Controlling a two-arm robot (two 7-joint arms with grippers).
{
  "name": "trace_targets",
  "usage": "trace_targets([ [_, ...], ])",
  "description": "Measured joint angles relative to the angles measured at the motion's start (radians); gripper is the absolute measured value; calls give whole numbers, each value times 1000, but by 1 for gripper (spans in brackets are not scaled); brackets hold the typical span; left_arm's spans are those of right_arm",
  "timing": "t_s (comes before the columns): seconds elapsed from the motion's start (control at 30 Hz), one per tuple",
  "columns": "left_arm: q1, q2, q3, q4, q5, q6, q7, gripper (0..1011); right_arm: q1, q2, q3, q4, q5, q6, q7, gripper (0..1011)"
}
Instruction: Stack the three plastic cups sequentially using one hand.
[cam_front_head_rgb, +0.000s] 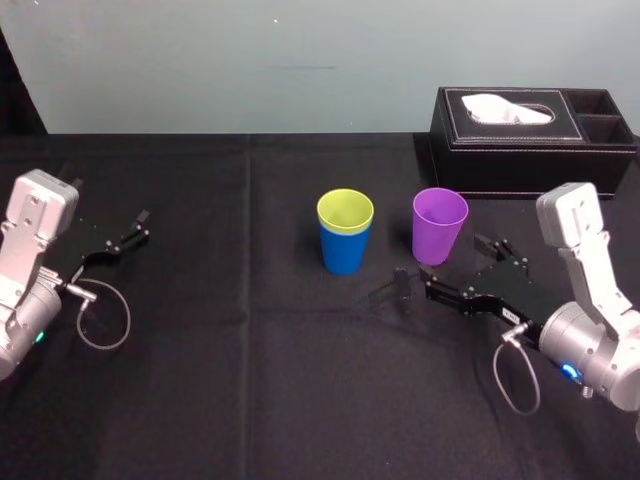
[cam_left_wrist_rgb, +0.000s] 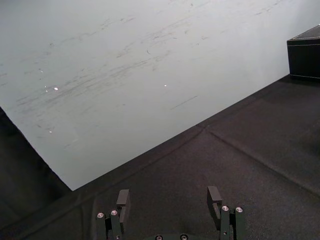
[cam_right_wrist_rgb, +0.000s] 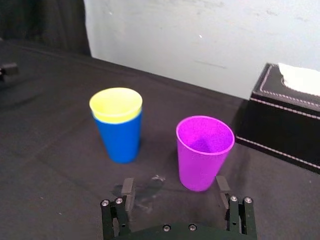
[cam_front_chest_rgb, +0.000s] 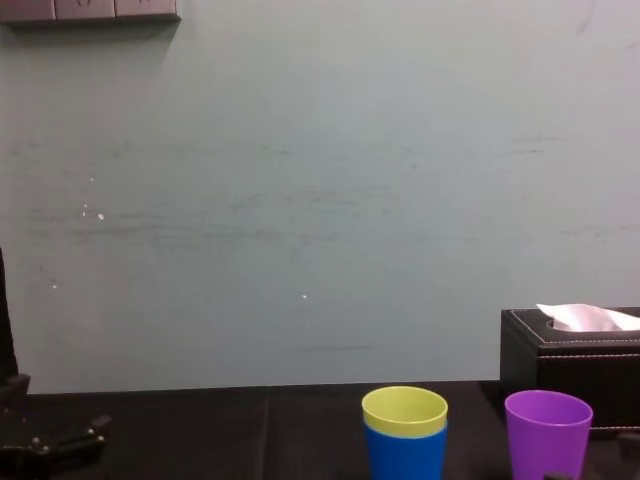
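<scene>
Inspected the bench (cam_front_head_rgb: 250, 390), draped in black cloth. Found the yellow-green cup (cam_front_head_rgb: 345, 211) seated upright inside the blue cup (cam_front_head_rgb: 345, 252), near the middle of the bench and somewhat toward its far edge. Noted just the rim band of the yellow-green cup above the blue rim. Found the purple cup (cam_front_head_rgb: 440, 225) upright and alone, just to the right of that pair, near but not touching, with nothing inside. Located a black tissue box (cam_front_head_rgb: 530, 125) at the far right corner, behind the purple cup, with white tissue (cam_front_head_rgb: 505, 108) at its slot. Located the right gripper (cam_front_head_rgb: 446, 268) low over the cloth, close up on the near side of the purple cup, toward the right edge. Recorded jaws spread wide, gripping nothing, aimed at that cup. Unable to confirm contact with the cup. Located the left gripper (cam_left_wrist_rgb: 168, 196) near the left edge, well apart from all three cups. Recorded fingers likewise wide and empty.
</scene>
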Motion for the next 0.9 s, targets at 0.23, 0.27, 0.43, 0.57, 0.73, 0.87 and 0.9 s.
trace_targets([
  [0.23,0,0,0,0,0,0,0,1011,11,-19,-2,30,-15,12,-27,1003],
  [0.27,0,0,0,0,0,0,0,1011,13,-22,-3,33,-18,12,-32,1003],
  [0.43,0,0,0,0,0,0,0,1011,23,-45,-2,52,-37,21,-58,1003],
  [0.57,0,0,0,0,0,0,0,1011,31,-62,0,66,-46,20,-70,1003],
  [0.73,0,0,0,0,0,0,0,1011,42,-86,4,81,-54,20,-79,1002],
  [0.87,0,0,0,0,0,0,0,1011,56,-110,6,103,-61,23,-89,1003],
  [0.9,0,0,0,0,0,0,0,1011,58,-113,6,106,-61,24,-90,1003],
])
